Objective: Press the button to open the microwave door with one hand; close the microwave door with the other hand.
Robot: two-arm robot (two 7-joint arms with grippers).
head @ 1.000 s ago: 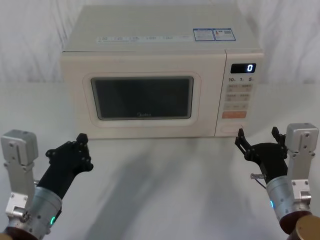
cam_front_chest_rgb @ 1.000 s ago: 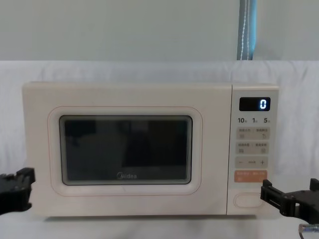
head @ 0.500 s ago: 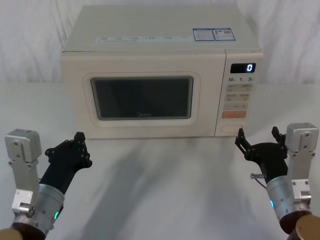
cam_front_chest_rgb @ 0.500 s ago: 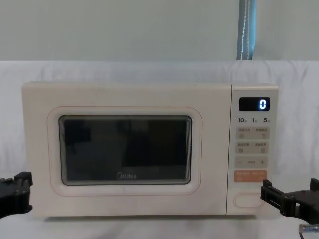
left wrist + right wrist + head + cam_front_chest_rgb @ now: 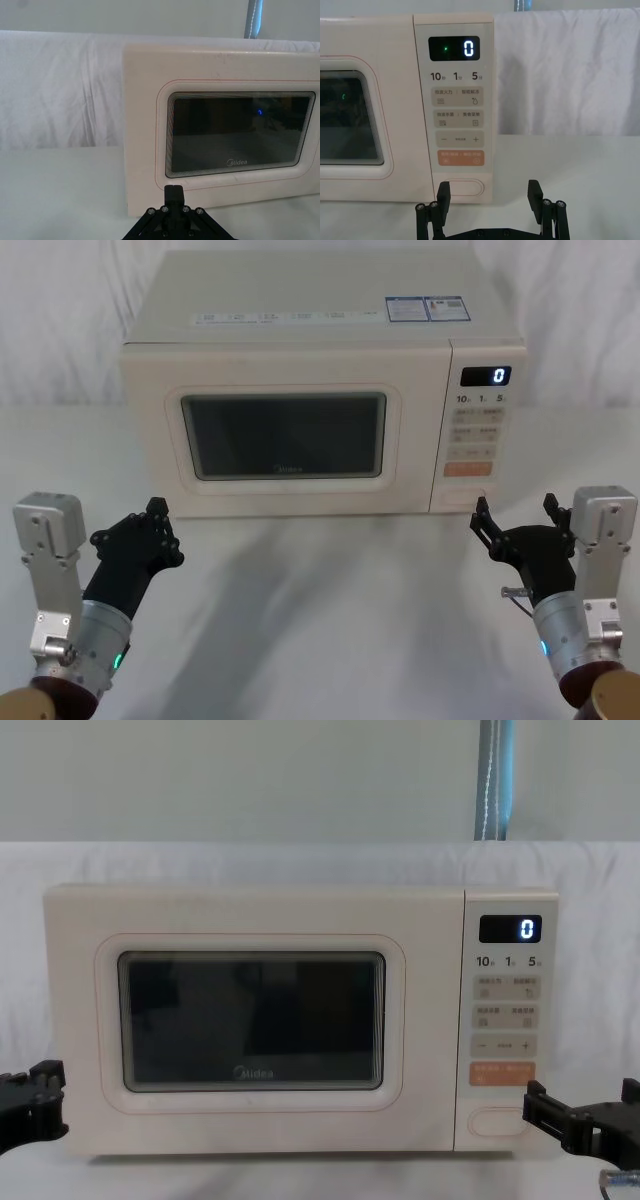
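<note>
The button (image 5: pixel 464 188) was seen at the bottom of the control panel, right of the closed microwave door (image 5: pixel 283 435). The right gripper (image 5: pixel 514 522) was held just before it with fingers wide apart, untouching. The left gripper (image 5: pixel 150 532), fingers pressed together, was kept near the table's (image 5: pixel 330 620) front left.

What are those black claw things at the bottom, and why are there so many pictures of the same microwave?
The black claws are a robot's two hands, called grippers. The left gripper waits low in front of the microwave's left side, with its fingers together. The right gripper waits in front of the right side, fingers spread open. Neither holds anything.

The robot carries four cameras: one on its head looking down, one on its chest looking straight ahead, and one on each wrist. So you see one microwave from four spots.

It sits on a white table. Its door is closed. The wide button at the bottom of the keys opens it.
</note>
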